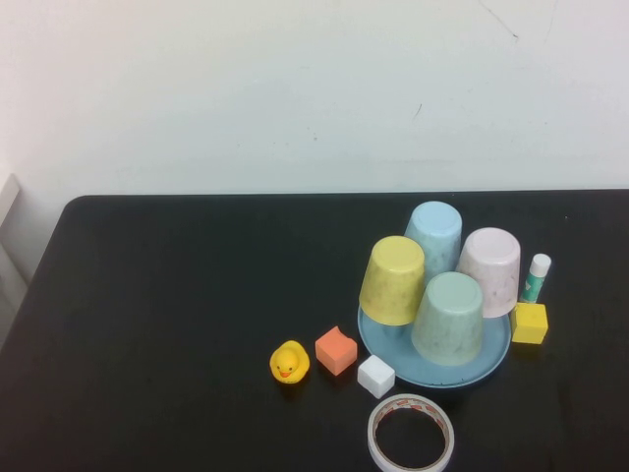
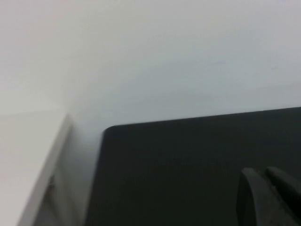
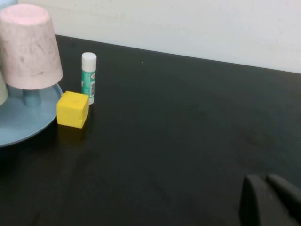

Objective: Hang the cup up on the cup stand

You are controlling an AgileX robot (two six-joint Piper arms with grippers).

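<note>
The pale mint-green cup [image 1: 449, 317] sits upside down over a peg at the front of the light blue cup stand [image 1: 432, 379], right of the table's middle. A yellow cup [image 1: 393, 279], a light blue cup [image 1: 433, 234] and a pink cup [image 1: 489, 269] sit upside down on the other pegs. The pegs are hidden under the cups in the high view. Neither arm shows in the high view. My left gripper [image 2: 264, 175] is shut and empty short of the table's far left corner. My right gripper [image 3: 264, 179] is shut and empty over bare table to the right of the stand [image 3: 19, 125].
A yellow duck [image 1: 289, 363], an orange cube [image 1: 336, 350], a white cube [image 1: 375, 376] and a white tape roll [image 1: 411, 434] lie in front of the stand. A yellow cube [image 1: 529, 323] and a glue stick [image 1: 535, 277] stand at its right.
</note>
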